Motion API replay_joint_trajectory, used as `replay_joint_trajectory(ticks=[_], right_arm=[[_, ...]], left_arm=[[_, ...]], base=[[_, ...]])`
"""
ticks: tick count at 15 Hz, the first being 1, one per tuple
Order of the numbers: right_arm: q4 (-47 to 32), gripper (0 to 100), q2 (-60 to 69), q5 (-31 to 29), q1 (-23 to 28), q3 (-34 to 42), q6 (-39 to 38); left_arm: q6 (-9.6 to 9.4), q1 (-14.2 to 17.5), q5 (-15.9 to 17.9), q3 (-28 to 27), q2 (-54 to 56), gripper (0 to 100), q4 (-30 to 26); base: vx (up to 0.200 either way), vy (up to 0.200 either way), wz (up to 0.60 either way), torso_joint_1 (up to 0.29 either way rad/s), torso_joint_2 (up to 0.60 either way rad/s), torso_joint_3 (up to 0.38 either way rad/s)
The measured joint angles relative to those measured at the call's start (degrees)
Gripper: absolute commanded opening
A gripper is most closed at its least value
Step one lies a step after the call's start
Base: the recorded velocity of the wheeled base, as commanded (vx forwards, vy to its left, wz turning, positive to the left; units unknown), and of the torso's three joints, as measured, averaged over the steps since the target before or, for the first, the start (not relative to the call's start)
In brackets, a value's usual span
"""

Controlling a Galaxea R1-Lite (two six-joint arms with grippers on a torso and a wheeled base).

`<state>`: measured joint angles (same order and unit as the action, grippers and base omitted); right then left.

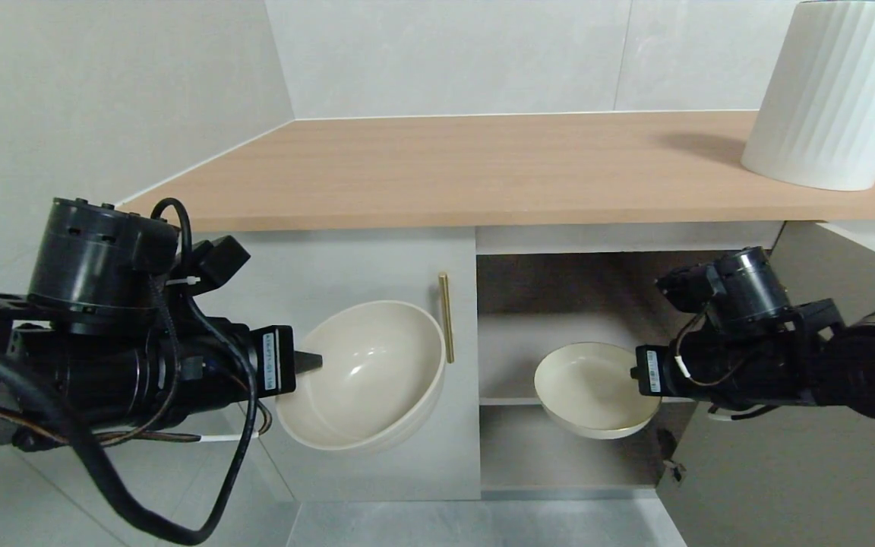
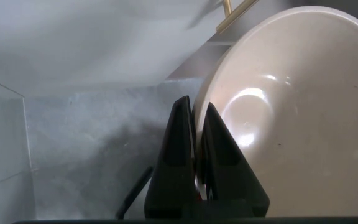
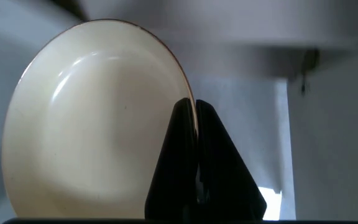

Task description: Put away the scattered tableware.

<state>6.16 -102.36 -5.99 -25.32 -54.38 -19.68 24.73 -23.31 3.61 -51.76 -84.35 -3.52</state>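
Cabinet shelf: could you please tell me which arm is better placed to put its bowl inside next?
Right: its small bowl hangs before the open compartment, while the left arm's large bowl faces the closed door.

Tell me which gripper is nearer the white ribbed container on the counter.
Right. The right gripper, shut on a bowl, is below the container; the left gripper is far across, by the closed door.

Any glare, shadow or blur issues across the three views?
Head view: mild highlights in the large bowl; cabinet interior behind the small bowl is shadowed. Left wrist view: strong glare patch on the large bowl. Right wrist view: the right hand is a black silhouette.
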Motion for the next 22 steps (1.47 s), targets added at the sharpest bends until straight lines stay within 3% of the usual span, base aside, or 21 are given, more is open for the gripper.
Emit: replay_joint_trajectory(ticks=[8,13,22], right_arm=[[13.2,0,-23.3,-5.6,2.5,-9.4,0.4],[13.9,0,-33.4,-12.8,5.3,-18.4,-1.5],[14.9,0,-42.4,-19.2,7.7,-29.4,-4.7]], left_arm=[[0.04,-0.1,0.0,0.0,-1.1,0,0.0],[0.09,-0.8,-0.1,0.0,-1.7,0,-0.1],[0.13,-1.4,-0.1,0.0,-2.7,0,0.0]], base=[[0.000,0.000,0.00,0.000,0.00,0.000],[0.000,0.000,0.00,0.000,0.00,0.000],[0.000,0.000,0.00,0.000,0.00,0.000]])
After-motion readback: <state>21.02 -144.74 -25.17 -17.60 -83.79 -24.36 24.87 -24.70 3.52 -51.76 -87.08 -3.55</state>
